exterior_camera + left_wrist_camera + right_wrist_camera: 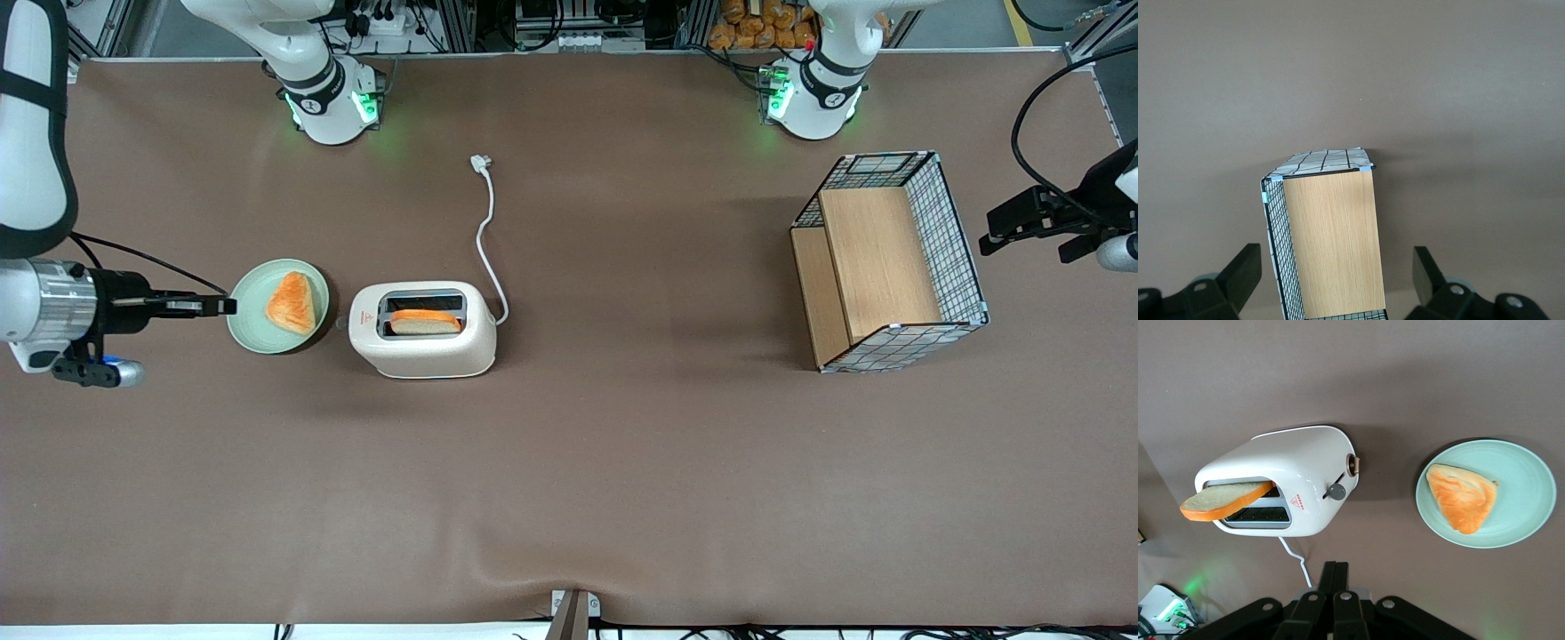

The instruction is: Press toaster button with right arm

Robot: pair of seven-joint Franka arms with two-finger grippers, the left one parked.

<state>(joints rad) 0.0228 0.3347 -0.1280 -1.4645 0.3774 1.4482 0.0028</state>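
Front view. Brown table (622,462). The toaster (421,331), cream-white, stands near the working arm's end of the table, a slice of bread (425,322) upright in the slot nearer the front camera. Its white cord (487,240) runs away from the front camera and ends in a plug (480,162) lying flat. The toaster button is on the narrow end facing the plate; too small to make out here. Just beside that end: a pale green plate (253,333) carrying a triangular piece of toast (292,303). The right arm (36,222) enters at the working arm's end, forearm horizontal, silver wrist ring showing. The gripper (227,306) points toward the toaster, its tip over the plate's outer rim, well apart from the toaster; fingers drawn together to a slim point, nothing held. Toward the parked arm's end: a wire basket (956,240) with wooden panels inside.

Left wrist view. Wire basket (1288,267) and one wooden panel (1335,243) on the brown table.

Right wrist view. The toaster (1285,477) with the bread slice (1226,501) leaning out of one slot. On its narrow end, the toaster button (1353,465), a small round knob, and a grey lever (1335,491) beside it; red mark on top. Plate (1531,487) with toast (1463,497) near that end. Gripper (1333,577) closed, fingers pressed side by side, empty.
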